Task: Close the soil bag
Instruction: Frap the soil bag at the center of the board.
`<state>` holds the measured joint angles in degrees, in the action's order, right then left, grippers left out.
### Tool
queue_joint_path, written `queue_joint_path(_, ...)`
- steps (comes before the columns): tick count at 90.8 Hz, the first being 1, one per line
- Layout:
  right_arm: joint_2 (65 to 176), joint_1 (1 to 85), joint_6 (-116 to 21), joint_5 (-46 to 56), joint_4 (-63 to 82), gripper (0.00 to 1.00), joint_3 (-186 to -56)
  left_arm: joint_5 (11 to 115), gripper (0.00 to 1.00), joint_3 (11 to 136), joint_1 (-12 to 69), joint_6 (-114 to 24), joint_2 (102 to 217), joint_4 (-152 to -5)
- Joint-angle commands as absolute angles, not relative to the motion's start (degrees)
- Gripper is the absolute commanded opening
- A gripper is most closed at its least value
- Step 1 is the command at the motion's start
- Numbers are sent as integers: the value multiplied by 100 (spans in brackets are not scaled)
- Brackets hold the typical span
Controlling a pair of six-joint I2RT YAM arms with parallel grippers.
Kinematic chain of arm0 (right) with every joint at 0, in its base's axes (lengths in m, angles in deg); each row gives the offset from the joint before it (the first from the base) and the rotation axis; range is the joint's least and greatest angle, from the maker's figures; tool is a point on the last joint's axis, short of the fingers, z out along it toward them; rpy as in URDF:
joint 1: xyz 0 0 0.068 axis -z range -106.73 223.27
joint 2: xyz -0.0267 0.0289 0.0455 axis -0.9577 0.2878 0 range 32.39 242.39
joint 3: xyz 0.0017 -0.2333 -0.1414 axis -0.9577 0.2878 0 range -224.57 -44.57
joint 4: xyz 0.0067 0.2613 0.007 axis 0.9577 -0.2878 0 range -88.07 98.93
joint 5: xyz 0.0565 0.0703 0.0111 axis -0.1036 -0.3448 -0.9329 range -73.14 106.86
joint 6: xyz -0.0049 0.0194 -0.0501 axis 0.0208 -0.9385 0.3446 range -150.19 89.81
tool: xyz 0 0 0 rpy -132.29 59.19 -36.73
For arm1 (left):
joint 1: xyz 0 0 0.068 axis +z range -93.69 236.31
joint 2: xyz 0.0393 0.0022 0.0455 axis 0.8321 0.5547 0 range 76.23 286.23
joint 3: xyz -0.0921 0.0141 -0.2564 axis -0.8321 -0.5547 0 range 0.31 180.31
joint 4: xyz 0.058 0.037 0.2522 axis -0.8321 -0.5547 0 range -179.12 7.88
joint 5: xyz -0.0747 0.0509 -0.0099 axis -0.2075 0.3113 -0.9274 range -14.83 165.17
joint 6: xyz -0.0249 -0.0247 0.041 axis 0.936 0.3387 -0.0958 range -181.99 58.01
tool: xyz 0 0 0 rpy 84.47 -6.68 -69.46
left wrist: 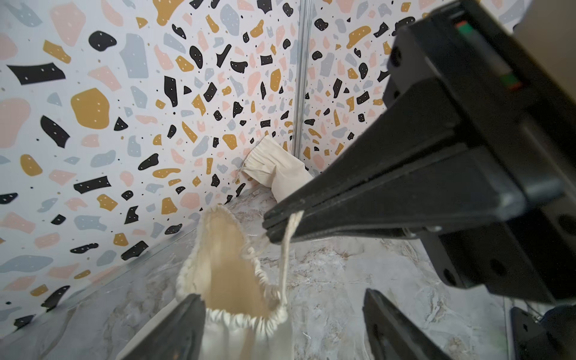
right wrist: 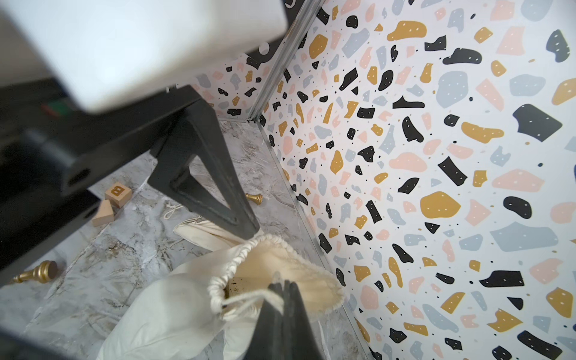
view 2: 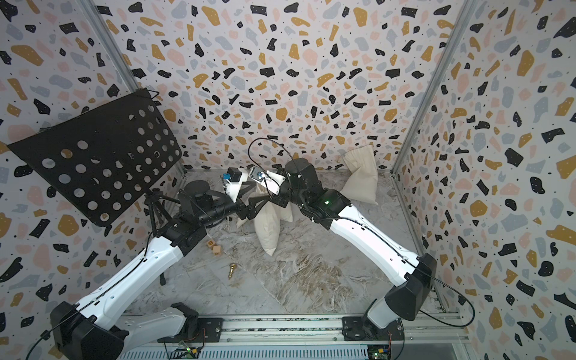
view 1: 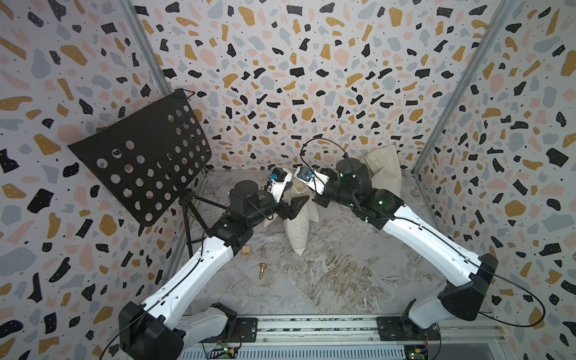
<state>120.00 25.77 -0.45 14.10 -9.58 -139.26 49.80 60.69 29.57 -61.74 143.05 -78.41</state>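
The soil bag (view 1: pixel 296 227) (view 2: pixel 267 229) is a cream cloth sack standing mid-table. Its gathered mouth (left wrist: pixel 227 265) (right wrist: pixel 280 258) gapes open. My right gripper (right wrist: pixel 282 285) (left wrist: pixel 271 226) is shut on the bag's drawstring (right wrist: pixel 246 300) (left wrist: pixel 290 240), which runs taut from the rim up to its tips. My left gripper (left wrist: pixel 283 330) (view 1: pixel 297 204) is open over the rim. One of its fingers (left wrist: pixel 174 327) lies against the mouth's edge. The other finger (left wrist: pixel 392 330) stands off to the side over bare table.
A second cream bag (view 1: pixel 385 171) (left wrist: pixel 277 174) leans in the back right corner, and another lies flat (right wrist: pixel 202 232) behind the soil bag. A black perforated music stand (view 1: pixel 146 156) rises at the left. Wooden blocks (view 1: pixel 246 250) (right wrist: pixel 117 194) and a gold chess piece (view 1: pixel 262 270) lie near the left arm.
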Motion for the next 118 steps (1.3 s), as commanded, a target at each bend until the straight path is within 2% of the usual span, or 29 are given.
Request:
queue_joint_path(1,11547,2546,-187,1391,-443,0,-14047,5053,70,6154,2942,-6327,14508,-7400)
queue_joint_path(12,11545,2546,-194,1399,-511,0,-14051,4941,49,6294,2941,-6363,14843,-7450)
queue_joint_path(22,11516,2541,-173,1414,-576,0,-14041,4896,36,6258,2926,-6371,15071,-7293)
queue_joint_path(34,11414,2543,-163,1404,-625,0,-13991,5400,17,6326,2921,-6318,15432,-7357)
queue_joint_path(57,10706,2546,-180,1631,-426,0,-13641,6885,6,6332,2924,-5943,16293,-7660)
queue_joint_path(78,9823,2553,-34,2465,-196,0,-13294,8323,9,5972,2965,-5563,16621,-7807)
queue_joint_path(87,9487,2631,-16,2942,278,0,-12940,8619,17,5843,3050,-5485,16577,-7869)
queue_joint_path(95,9348,2836,-332,3148,584,0,-12668,8763,19,5755,3111,-5494,16465,-7934)
queue_joint_path(110,9521,3145,-932,2401,865,0,-12429,8683,27,5549,3134,-5647,16155,-7882)
queue_joint_path(118,9976,3161,-1039,1740,512,0,-12704,8001,39,5411,3128,-5799,15813,-7624)
